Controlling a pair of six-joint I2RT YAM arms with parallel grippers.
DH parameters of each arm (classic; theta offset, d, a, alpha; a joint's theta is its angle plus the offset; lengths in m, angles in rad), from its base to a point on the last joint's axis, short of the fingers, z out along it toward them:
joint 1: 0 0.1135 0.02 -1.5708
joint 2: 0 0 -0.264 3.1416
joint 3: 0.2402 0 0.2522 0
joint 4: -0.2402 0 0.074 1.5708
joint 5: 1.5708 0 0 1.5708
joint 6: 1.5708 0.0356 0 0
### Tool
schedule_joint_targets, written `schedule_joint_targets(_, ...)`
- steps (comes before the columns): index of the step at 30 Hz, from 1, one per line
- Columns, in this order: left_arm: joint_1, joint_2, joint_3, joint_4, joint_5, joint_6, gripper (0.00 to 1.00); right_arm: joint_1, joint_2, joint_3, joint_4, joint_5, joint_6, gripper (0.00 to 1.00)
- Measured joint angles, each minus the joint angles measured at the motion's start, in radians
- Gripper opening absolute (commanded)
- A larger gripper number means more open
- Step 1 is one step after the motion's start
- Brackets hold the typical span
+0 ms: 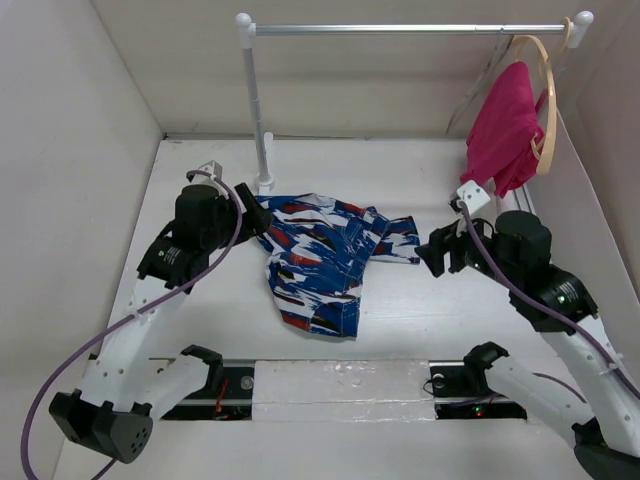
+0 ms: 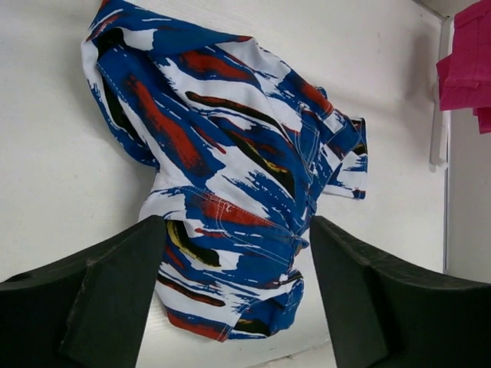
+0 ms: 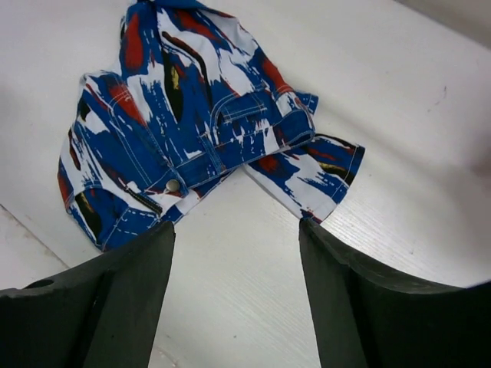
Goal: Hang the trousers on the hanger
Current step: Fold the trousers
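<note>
The trousers (image 1: 330,255), in a blue, white, red and black brushstroke print, lie crumpled on the white table (image 1: 420,330) between the two arms. My left gripper (image 1: 258,215) stands open at their left edge. In the left wrist view its fingers (image 2: 115,291) straddle the bunched fabric (image 2: 230,153) from above without pinching it. My right gripper (image 1: 432,255) is open just right of the garment. Its fingers (image 3: 345,299) frame bare table, with the waistband and button (image 3: 173,185) just ahead. The hanger, of pale wood, shows on the rail with the pink garment.
A white post (image 1: 258,110) carries a metal rail (image 1: 400,30) across the back. A magenta-pink garment (image 1: 505,125) hangs from a pale wooden hanger (image 1: 545,100) at the rail's right end. White walls close in both sides. The arm bases sit at the near edge.
</note>
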Motion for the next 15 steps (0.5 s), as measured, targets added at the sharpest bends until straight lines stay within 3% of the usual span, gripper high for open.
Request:
schedule_joint_targets(3, 0.004, 0.019, 0.024, 0.001, -0.005, -0.02, 0.76, 0.0, -0.017, 0.024, -0.022, -0.004, -0.015, 0.54)
schedule_joint_targets(4, 0.009, 0.026, 0.03, 0.002, -0.008, -0.024, 0.75, 0.0, -0.011, 0.027, -0.024, -0.008, -0.019, 0.24)
schedule_joint_targets(5, 0.015, 0.033, 0.035, 0.002, -0.013, -0.028, 0.74, 0.0, -0.002, 0.027, -0.029, -0.016, -0.026, 0.09)
schedule_joint_targets(6, 0.023, 0.037, 0.035, 0.002, -0.025, -0.034, 0.73, 0.0, 0.01, 0.026, -0.033, -0.028, -0.023, 0.0)
schedule_joint_targets(11, 0.167, 0.047, -0.022, 0.024, -0.051, -0.066, 0.55, 0.0, 0.073, -0.05, -0.018, -0.116, -0.013, 0.0)
schedule_joint_targets(12, 0.218, 0.048, -0.058, 0.045, -0.03, -0.069, 0.55, 0.0, 0.087, -0.078, -0.01, -0.135, -0.006, 0.25)
schedule_joint_targets(13, 0.277, 0.051, -0.101, 0.069, 0.003, -0.072, 0.56, 0.0, 0.102, -0.113, 0.007, -0.153, 0.008, 0.39)
schedule_joint_targets(15, 0.373, 0.075, -0.188, 0.105, 0.064, -0.079, 0.66, 0.013, 0.134, -0.185, 0.048, -0.18, 0.032, 0.65)
